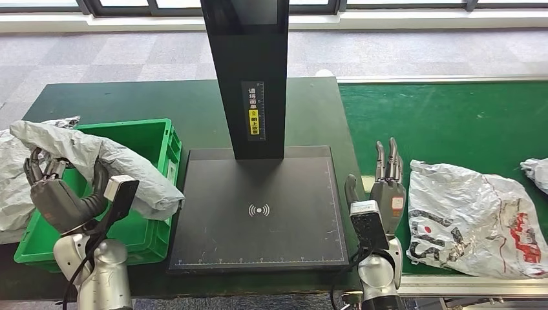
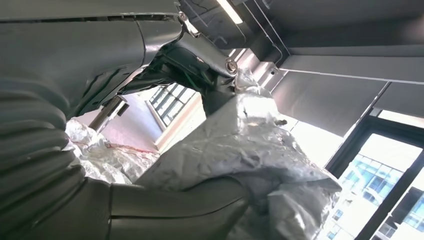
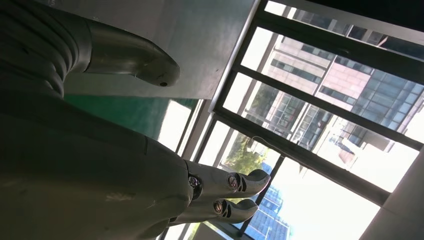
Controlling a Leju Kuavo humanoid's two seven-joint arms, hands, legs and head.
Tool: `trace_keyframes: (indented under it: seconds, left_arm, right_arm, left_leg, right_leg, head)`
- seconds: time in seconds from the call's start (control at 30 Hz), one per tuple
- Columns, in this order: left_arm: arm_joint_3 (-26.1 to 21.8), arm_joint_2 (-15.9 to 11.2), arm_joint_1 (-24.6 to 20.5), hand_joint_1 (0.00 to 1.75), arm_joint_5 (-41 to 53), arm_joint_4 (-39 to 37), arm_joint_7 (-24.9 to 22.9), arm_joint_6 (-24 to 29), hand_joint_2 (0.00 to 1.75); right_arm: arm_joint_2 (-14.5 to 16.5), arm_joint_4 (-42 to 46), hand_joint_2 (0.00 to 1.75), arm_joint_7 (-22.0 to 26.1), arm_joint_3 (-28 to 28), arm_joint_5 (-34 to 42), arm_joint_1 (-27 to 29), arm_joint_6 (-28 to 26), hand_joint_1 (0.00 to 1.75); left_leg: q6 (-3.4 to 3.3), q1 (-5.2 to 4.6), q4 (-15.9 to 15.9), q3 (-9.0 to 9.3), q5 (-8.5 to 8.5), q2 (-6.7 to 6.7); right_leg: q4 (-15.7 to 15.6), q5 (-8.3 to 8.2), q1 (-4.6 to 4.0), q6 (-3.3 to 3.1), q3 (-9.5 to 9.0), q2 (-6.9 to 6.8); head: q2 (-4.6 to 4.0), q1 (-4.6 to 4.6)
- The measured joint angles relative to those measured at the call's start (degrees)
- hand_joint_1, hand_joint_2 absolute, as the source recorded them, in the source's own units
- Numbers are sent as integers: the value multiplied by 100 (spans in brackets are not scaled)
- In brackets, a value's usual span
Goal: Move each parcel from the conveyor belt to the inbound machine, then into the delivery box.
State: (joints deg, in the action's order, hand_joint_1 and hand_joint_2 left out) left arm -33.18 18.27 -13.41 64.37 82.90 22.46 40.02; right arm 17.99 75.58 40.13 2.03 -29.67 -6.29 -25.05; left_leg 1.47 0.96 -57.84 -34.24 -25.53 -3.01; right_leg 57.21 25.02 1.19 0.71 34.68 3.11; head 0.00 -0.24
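My left hand grips a crumpled grey parcel over the green delivery box at the table's left. In the left wrist view the same grey parcel is clamped between thumb and fingers. My right hand is open, fingers straight and pointing forward, at the belt's near left edge. Just right of it a white parcel with red and black print lies on the green conveyor belt. The black inbound machine has a flat pad with nothing on it between my hands.
The machine's black post rises from the pad's far side. More grey bags are heaped left of the box. Another white parcel pokes in at the belt's right edge. The belt's metal front rail runs below the parcel.
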Motion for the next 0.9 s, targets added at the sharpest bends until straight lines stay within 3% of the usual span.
trace_keyframes:
  seconds: [0.17,0.87,0.9]
  left_arm:
    - [-185,14,-51,0,-504,81,542,0,0]
    - [-531,68,-181,0,-1005,103,1107,0,0]
    - [-531,70,-185,0,-1032,87,1136,0,44]
  right_arm:
    - [0,0,175,0,0,-2,-1,-5,0]
    - [0,-7,175,-10,15,-45,1,-17,0]
    - [0,-7,175,-11,26,-54,3,-17,0]
  left_leg:
    - [0,0,0,0,0,-1]
    - [0,0,0,1,0,-1]
    - [0,0,0,1,0,-1]
  right_leg:
    - [0,0,0,0,-1,-1]
    - [0,0,0,0,-1,-1]
    - [0,0,0,0,-1,-1]
  head:
    - [0,-1]
    - [0,-1]
    - [0,-1]
